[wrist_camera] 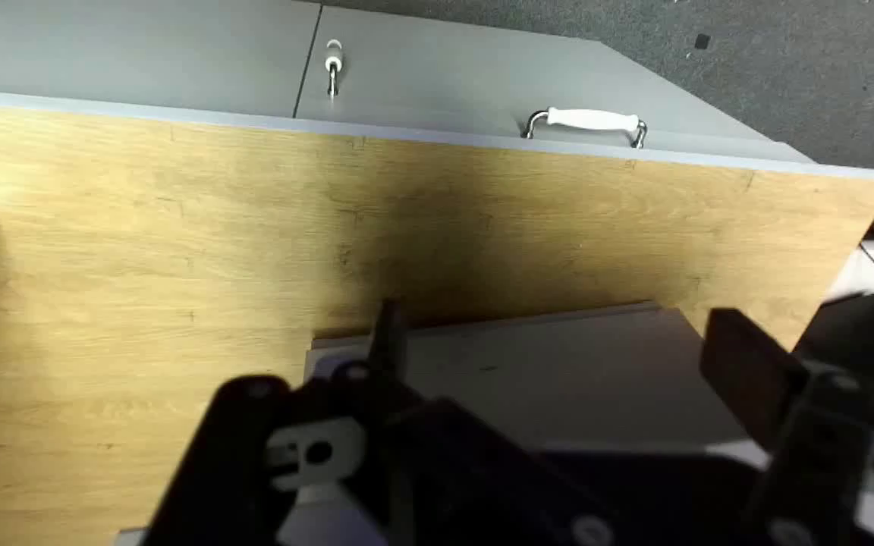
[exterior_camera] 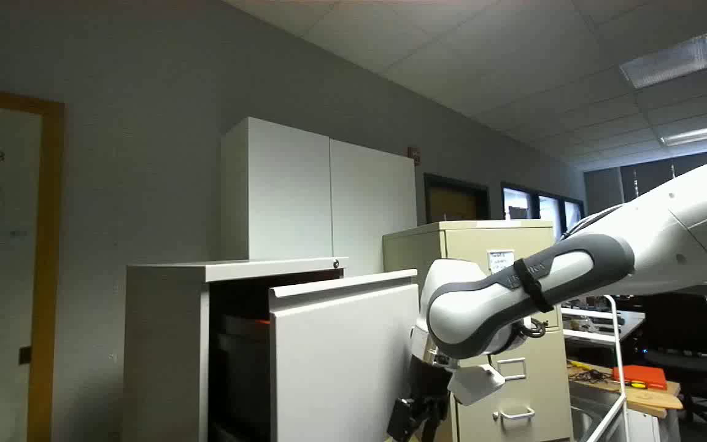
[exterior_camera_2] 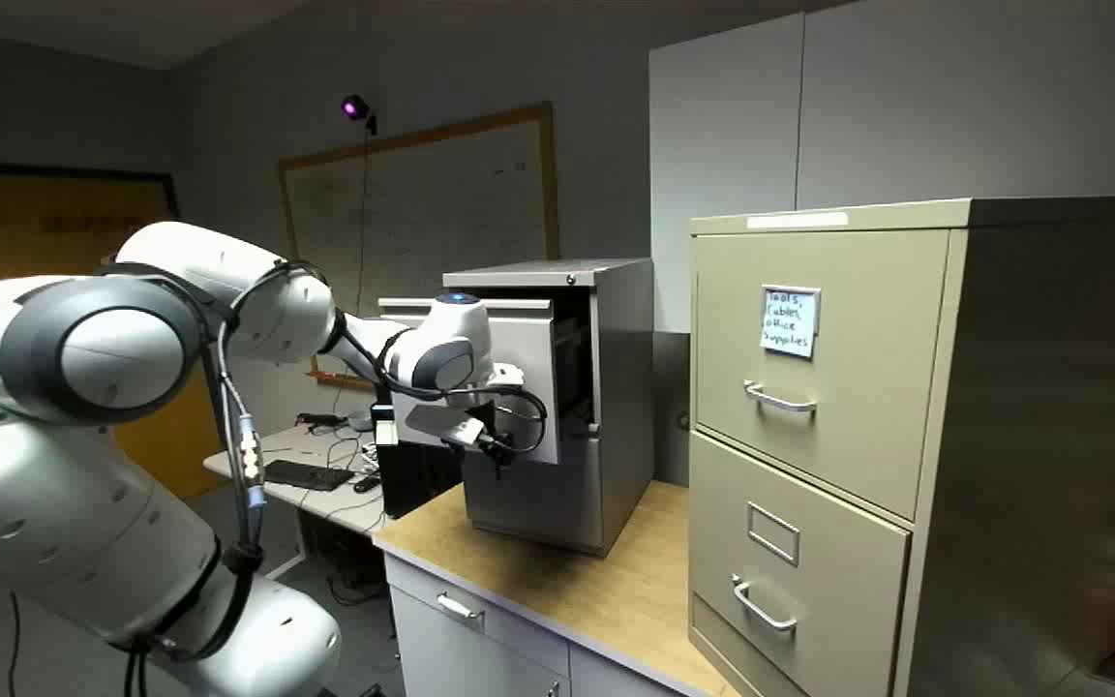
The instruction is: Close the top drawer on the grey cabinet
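Jaws spread wide; top drawer (exterior_camera: 344,368) near, at their 10 o'clock in an exterior view, sticking out of grey cabinet (exterior_camera: 166,350); contact unclear. In an exterior view: beige cabinet (exterior_camera_2: 814,373) at 3, surface (exterior_camera_2: 567,586) at 5, arm (exterior_camera_2: 282,319) in front of drawer.

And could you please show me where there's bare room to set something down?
The wood-grain countertop is bare between the grey cabinet and the beige filing cabinet. Its front strip, before the grey cabinet, looks bare too, but the open top drawer and the gripper crowd the space above.
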Controlling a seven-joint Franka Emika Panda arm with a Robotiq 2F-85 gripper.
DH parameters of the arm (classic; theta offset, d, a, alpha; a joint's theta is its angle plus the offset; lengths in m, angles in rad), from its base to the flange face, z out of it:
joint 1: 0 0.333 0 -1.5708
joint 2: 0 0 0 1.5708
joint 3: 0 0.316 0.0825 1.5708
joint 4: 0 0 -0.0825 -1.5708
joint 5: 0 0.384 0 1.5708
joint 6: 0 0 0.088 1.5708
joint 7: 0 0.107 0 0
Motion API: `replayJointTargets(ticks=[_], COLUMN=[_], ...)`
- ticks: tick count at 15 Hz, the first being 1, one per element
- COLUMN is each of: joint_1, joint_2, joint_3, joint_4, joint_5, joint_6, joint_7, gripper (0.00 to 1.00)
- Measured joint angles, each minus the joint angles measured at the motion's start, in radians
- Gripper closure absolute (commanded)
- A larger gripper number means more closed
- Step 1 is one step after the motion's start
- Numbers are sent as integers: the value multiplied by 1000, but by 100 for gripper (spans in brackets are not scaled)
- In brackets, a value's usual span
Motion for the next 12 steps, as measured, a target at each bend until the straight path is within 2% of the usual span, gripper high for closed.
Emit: replayJointTargets(ticks=[12], joint_1=[-6], joint_2=[0], joint_3=[4], joint_4=[0], joint_5=[0], joint_6=[9], joint_7=[12], gripper=[0])
